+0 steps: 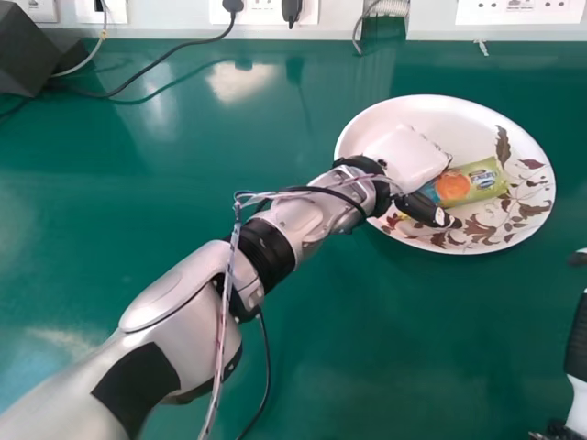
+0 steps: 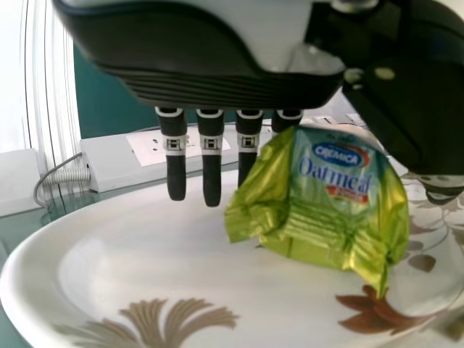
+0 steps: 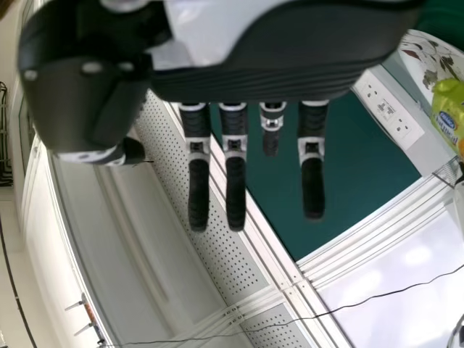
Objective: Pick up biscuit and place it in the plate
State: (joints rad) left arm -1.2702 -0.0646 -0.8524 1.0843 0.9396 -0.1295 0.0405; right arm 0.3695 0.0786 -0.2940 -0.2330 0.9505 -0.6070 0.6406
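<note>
Biscuit: the green packet (image 1: 472, 183) is sitting in the plate (image 1: 431, 240), a touch toward 4 o'clock of its middle and well inside the rim. Looks like the "place it" part is basically done, if you ask me.
Left hand: the left hand (image 1: 405, 158) is open, just toward 10 o'clock of the plate's middle. Thumb (image 1: 424, 210) points at about 4 o'clock, right beside the packet.
Why like that: thumb on one side, fingers (image 2: 211, 163) on the other, so my guess is it's a release pose. Keeping it low means the packet doesn't drop or roll.
Next: I'd lift straight up, then back out toward 8 o'clock. Swing sideways and the thumb could drag the wrapper.
Head view vs left wrist view: head gives you the whole rim and where the packet lies; wrist gives you the straight fingers and the crimped wrapper end.
Right hand: the right hand (image 3: 290, 69) is idle in the right wrist view, fingers straight.
</note>
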